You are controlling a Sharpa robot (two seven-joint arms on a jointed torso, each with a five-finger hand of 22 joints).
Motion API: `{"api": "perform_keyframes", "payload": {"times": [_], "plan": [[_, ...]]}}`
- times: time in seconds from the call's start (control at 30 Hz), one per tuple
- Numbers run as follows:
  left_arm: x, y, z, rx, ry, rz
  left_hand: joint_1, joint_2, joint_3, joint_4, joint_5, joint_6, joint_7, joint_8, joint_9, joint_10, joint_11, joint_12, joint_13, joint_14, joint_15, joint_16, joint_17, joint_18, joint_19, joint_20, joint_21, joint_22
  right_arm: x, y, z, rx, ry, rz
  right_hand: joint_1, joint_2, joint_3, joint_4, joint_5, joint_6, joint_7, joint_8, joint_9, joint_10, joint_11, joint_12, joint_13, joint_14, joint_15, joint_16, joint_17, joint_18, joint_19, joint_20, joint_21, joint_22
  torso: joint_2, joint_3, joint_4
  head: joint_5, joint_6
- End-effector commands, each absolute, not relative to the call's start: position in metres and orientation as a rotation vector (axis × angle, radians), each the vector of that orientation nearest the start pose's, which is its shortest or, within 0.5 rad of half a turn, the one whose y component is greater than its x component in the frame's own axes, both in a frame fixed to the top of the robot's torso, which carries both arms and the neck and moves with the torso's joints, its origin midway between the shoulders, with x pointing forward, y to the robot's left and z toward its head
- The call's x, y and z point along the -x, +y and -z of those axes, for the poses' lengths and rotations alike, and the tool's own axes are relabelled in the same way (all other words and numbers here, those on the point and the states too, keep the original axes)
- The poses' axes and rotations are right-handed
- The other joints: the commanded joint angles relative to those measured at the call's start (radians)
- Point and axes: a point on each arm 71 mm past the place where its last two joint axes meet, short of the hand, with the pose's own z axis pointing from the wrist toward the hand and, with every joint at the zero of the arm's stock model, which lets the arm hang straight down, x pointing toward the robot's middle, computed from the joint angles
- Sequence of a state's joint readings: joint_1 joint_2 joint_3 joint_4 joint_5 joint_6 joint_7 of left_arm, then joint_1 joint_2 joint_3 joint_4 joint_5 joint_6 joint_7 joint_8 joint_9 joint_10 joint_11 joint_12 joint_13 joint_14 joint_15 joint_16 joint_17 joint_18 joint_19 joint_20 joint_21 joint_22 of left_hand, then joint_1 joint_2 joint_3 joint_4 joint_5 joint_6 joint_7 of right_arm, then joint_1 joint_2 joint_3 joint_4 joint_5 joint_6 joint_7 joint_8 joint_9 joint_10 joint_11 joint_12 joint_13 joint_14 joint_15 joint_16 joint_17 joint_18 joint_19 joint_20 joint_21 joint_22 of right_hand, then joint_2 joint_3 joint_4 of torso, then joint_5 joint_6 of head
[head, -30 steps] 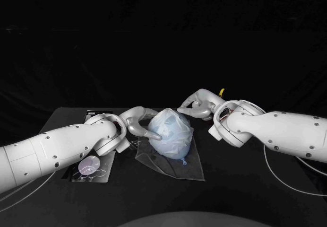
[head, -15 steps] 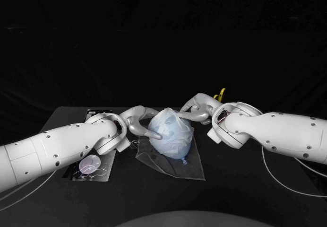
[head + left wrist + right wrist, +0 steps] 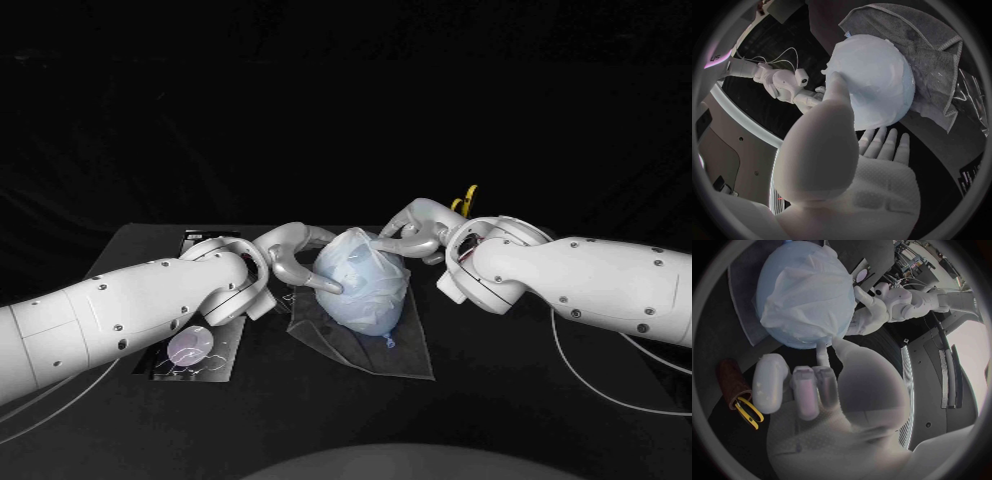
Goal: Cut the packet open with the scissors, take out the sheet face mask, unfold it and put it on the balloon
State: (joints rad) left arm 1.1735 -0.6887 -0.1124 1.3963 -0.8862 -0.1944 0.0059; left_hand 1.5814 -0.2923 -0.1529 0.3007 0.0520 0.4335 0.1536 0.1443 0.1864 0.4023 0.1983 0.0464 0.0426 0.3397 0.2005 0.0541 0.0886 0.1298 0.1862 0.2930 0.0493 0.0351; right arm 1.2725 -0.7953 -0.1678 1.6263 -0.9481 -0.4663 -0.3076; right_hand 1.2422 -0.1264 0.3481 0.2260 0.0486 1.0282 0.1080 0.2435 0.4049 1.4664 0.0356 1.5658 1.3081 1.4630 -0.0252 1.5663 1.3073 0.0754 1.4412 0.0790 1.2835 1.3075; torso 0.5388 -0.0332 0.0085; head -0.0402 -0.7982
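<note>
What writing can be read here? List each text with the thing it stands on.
No text can be read.
packet: a pale round print, any lettering on it too small and blurred to read.

The flat black table (image 3: 562,410) fills the lower half of the frame. In its middle lies a dark grey fabric cloth (image 3: 378,350). At the lower left lies a long flat dark packet (image 3: 195,350) with a pale shiny spot. Yellow-handled scissors (image 3: 464,198) peek out at the table's far edge, right of the middle.
</note>
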Motion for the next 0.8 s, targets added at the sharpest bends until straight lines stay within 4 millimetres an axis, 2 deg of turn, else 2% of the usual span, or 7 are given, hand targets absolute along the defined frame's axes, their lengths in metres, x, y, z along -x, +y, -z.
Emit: {"api": "perform_keyframes", "payload": {"times": [0.03, 0.4, 0.57, 0.6, 0.67, 0.8], "plan": [[-0.484, 0.1516, 0.2412, 0.258, 1.992, 1.033, 0.0, 0.001, -0.004, 0.002, 0.003, -0.004, 0.079, 0.004, 0.001, -0.006, 0.0, -0.006, -0.002, -0.006, 0.001, -0.004, -0.001, 0.016, 0.002, -0.001, 0.006, 0.001, -0.4632, -0.1659, 0.2016, -0.388, 1.88, -0.749, 0.0, -0.012, -0.009, 0.001, 0.001, 0.0, 0.003, 0.0, -0.002, 0.104, -0.003, 0.005, 0.263, 0.108, -0.004, 0.005, 0.264, -0.014, 0.002, -0.003, -0.004, 0.143, 0.0, 0.0001, -0.0001, 0.0, -0.002], [-0.4858, 0.149, 0.242, 0.261, 1.993, 1.035, 0.0, 0.001, -0.003, 0.002, 0.003, -0.006, 0.08, 0.004, 0.0, -0.009, 0.001, -0.007, -0.002, -0.007, 0.001, -0.004, -0.002, 0.016, 0.003, -0.001, 0.007, 0.001, -0.4614, -0.1609, 0.2007, -0.353, 1.878, -0.759, -0.009, -0.028, -0.033, 0.015, 0.007, -0.002, 0.005, -0.002, -0.006, 0.104, 0.0, 0.005, 0.263, 0.108, -0.002, 0.005, 0.264, -0.013, 0.001, -0.001, -0.007, 0.143, 0.001, -0.0003, -0.0004, -0.001, -0.007], [-0.4868, 0.1475, 0.2428, 0.264, 1.996, 1.037, 0.0, 0.002, -0.002, 0.002, 0.003, -0.007, 0.081, 0.003, 0.0, -0.009, 0.001, -0.007, -0.002, -0.008, 0.001, -0.004, -0.002, 0.016, 0.003, -0.002, 0.007, 0.001, -0.4606, -0.1596, 0.2004, -0.34, 1.879, -0.76, -0.006, -0.027, -0.035, 0.015, 0.013, -0.001, 0.004, -0.001, -0.007, 0.104, -0.001, 0.005, 0.263, 0.108, -0.002, 0.005, 0.264, -0.014, 0.002, 0.0, -0.005, 0.145, 0.002, -0.0015, -0.001, -0.002, -0.01], [-0.4868, 0.1474, 0.2429, 0.264, 1.996, 1.037, 0.0, 0.002, -0.002, 0.002, 0.003, -0.007, 0.081, 0.003, 0.0, -0.009, 0.001, -0.007, -0.002, -0.008, 0.001, -0.004, -0.002, 0.016, 0.003, -0.002, 0.007, 0.001, -0.4605, -0.1594, 0.2004, -0.338, 1.879, -0.76, -0.001, -0.025, -0.034, 0.014, 0.014, 0.0, 0.003, -0.001, -0.007, 0.104, -0.001, 0.005, 0.263, 0.108, -0.002, 0.005, 0.264, -0.014, 0.002, 0.0, -0.005, 0.145, 0.002, -0.0016, -0.001, -0.002, -0.01], [-0.487, 0.1472, 0.243, 0.265, 1.995, 1.038, 0.0, 0.002, -0.002, 0.002, 0.003, -0.007, 0.081, 0.003, 0.0, -0.009, 0.001, -0.007, -0.002, -0.008, 0.001, -0.004, -0.002, 0.016, 0.003, -0.002, 0.007, 0.001, -0.4606, -0.159, 0.2003, -0.335, 1.878, -0.758, 0.031, -0.003, -0.017, 0.001, 0.005, 0.008, -0.002, 0.003, -0.008, 0.104, -0.006, 0.005, 0.263, 0.108, -0.005, 0.005, 0.264, -0.014, 0.003, -0.001, -0.003, 0.147, 0.002, -0.0008, 0.0001, -0.002, -0.012], [-0.4869, 0.1469, 0.243, 0.266, 1.996, 1.038, 0.0, 0.002, -0.002, 0.002, 0.003, -0.007, 0.081, 0.003, 0.0, -0.009, 0.001, -0.007, -0.002, -0.008, 0.001, -0.004, -0.002, 0.016, 0.003, -0.002, 0.007, 0.001, -0.4616, -0.1583, 0.2, -0.33, 1.869, -0.755, 0.083, 0.025, 0.012, -0.027, 0.004, 0.024, -0.012, 0.014, -0.007, 0.104, -0.015, 0.005, 0.263, 0.108, -0.012, 0.005, 0.264, -0.014, 0.005, -0.006, 0.001, 0.15, 0.001, -0.0008, 0.0009, -0.002, -0.014]]}}
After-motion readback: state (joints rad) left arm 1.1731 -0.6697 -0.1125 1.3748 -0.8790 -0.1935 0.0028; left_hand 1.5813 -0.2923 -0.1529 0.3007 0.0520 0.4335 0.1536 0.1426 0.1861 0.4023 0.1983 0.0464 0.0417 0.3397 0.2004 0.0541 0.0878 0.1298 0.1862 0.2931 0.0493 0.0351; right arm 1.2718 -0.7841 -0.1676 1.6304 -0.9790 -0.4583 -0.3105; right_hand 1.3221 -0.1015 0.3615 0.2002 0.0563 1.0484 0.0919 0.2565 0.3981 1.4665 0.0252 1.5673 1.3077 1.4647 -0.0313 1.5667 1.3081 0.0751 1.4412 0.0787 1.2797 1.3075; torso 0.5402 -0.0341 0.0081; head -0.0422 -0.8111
